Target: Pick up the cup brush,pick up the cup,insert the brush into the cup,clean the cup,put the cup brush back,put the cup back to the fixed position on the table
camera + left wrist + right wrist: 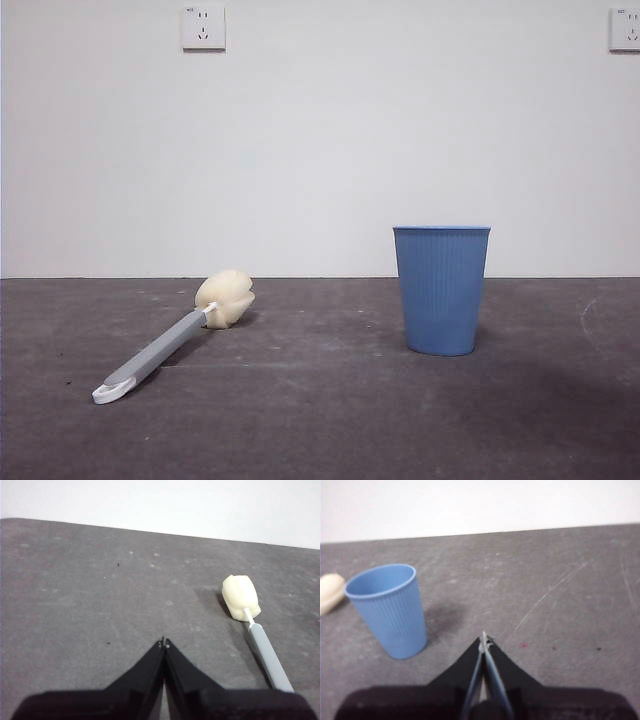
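Observation:
The cup brush (175, 338) lies flat on the table (320, 420) at the left, its cream sponge head (225, 298) toward the wall and its white looped tip toward the front. The light blue cup (441, 289) stands upright right of centre. In the left wrist view my left gripper (164, 642) is shut and empty, above the table, apart from the cup brush (262, 650). My right gripper (483, 639) is shut and empty too, hovering a little way off from the cup (388, 608). Neither arm shows in the front view.
A white wall runs behind the table, with a socket (203, 27) high at the left and another (626, 29) at the top right corner. The dark grey surface carries pale scuffs.

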### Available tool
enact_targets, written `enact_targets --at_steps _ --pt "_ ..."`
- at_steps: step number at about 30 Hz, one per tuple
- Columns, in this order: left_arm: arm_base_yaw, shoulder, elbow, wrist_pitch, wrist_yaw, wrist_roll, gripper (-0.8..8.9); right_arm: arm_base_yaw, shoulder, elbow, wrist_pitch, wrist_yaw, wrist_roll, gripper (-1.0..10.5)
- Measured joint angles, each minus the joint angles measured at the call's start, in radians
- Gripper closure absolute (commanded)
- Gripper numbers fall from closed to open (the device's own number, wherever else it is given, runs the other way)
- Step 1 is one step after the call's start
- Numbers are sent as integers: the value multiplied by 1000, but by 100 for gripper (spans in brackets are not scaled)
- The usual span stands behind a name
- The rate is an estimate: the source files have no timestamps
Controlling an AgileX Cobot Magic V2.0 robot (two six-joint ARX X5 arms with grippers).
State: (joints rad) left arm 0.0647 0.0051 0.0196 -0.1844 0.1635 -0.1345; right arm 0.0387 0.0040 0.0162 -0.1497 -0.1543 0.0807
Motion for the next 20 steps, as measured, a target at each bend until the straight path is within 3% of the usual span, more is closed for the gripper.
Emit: enact_targets --at_steps 6,9,15,20 --pt "0 1 80 -103 3 -35 820 0 9 18 22 -3 168 958" --pt "0 1 154 -103 3 -54 820 0 40 70 23 -24 212 958" --pt "0 42 305 -182 6 -75 820 1 169 217 18 -109 230 958" --pt "0 142 435 -306 94 -75 820 1 319 393 -132 -186 187 958"
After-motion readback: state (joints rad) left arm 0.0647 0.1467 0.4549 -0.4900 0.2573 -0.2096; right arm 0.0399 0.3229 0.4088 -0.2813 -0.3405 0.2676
